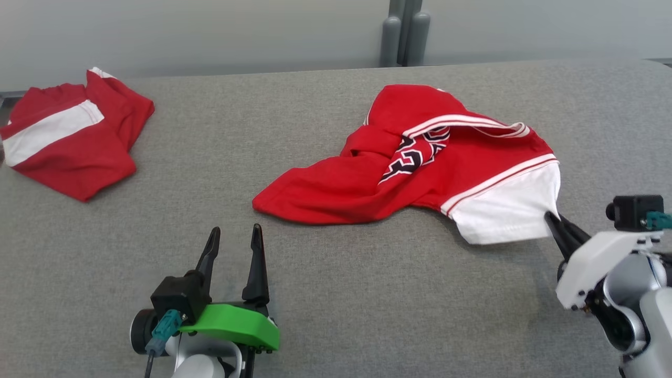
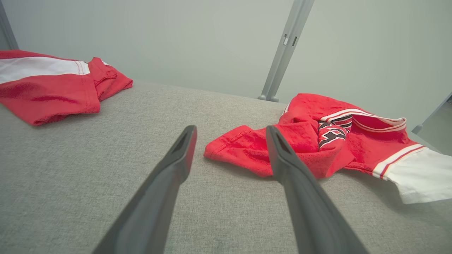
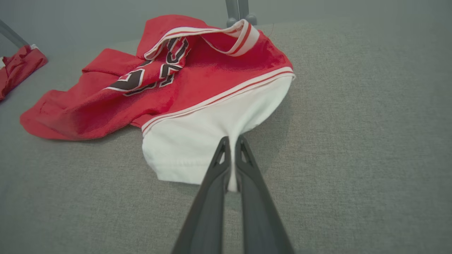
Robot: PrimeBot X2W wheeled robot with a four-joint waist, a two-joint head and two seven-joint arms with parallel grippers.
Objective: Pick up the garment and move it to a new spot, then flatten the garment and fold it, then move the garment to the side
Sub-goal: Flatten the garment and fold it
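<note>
My right gripper is pinched tight on the white corner of the crumpled red jersey, which lies on the grey table right of centre. My left gripper stands wide open, empty, near the jersey's red edge.

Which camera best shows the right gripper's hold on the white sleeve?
Right wrist view: the right gripper pinches the white sleeve, central and close. Head view shows that pinch sideways, smaller. Left wrist view shows the sleeve at its right edge.
</note>
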